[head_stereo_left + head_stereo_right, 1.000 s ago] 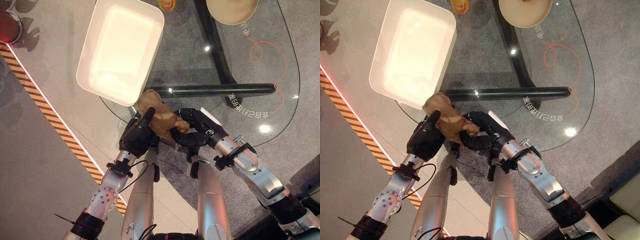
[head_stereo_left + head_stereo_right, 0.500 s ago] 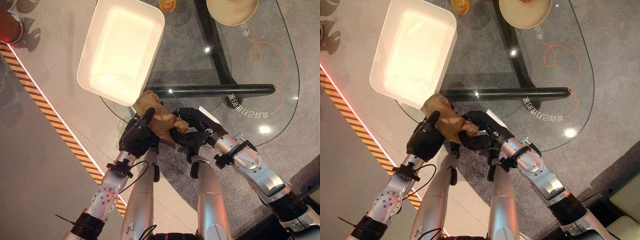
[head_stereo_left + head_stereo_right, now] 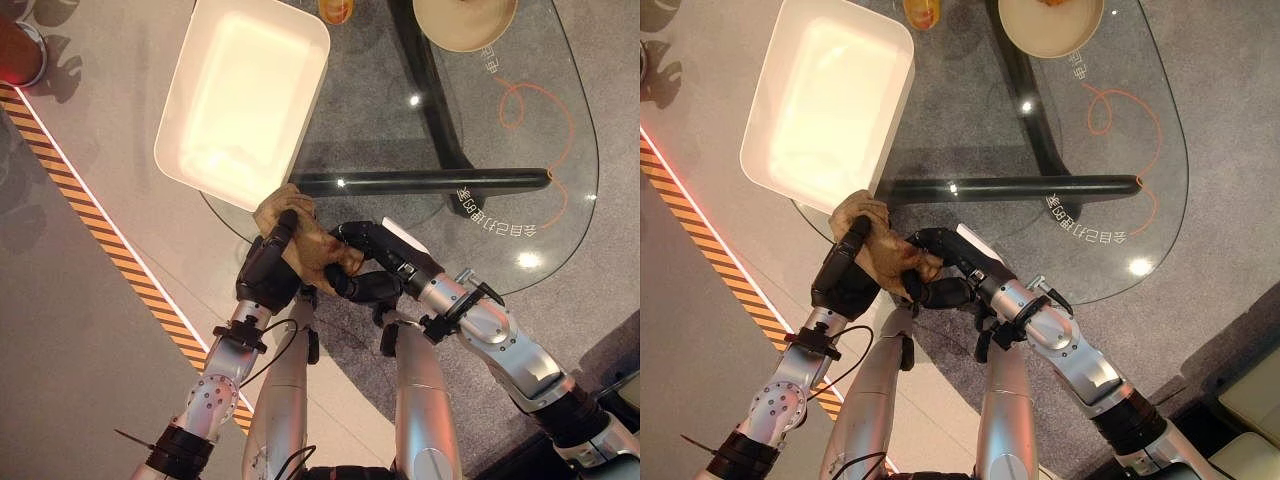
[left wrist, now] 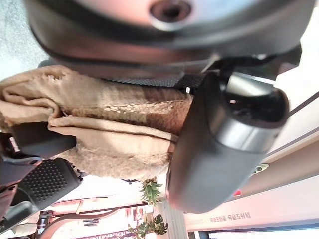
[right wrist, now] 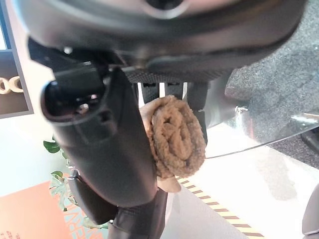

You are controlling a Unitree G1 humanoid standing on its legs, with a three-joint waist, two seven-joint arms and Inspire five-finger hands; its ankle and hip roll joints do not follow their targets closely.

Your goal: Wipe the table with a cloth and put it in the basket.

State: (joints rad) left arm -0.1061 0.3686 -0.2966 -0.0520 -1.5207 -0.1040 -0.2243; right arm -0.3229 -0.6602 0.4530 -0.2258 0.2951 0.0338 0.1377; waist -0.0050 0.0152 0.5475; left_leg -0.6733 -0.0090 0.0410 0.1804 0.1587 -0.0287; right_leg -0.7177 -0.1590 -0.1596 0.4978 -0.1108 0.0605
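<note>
A crumpled brown cloth [image 3: 312, 246] hangs at the near left edge of the glass table [image 3: 560, 130], just below the near corner of the white basket [image 3: 200, 185]. My left hand [image 3: 266, 272] grips the cloth from the left, its thumb [image 4: 219, 149] pressing the cloth [image 4: 109, 134] against the palm. From the right, my right hand [image 3: 368, 272] has its fingers curled round the other end. In the right wrist view that end is a rolled bundle of cloth [image 5: 177, 137] beside the thumb [image 5: 104, 149].
The basket overhangs the table's left side. A tan bowl [image 3: 465, 20] and an orange object [image 3: 335, 10] stand at the table's far end. A dark bar [image 3: 430, 180] of the table's frame runs under the glass. Orange-and-black striped tape [image 3: 120, 260] crosses the floor at left.
Both hands have moved left with the cloth, toward the basket's near corner. The right hand has kept its hold on the same end of the cloth.
</note>
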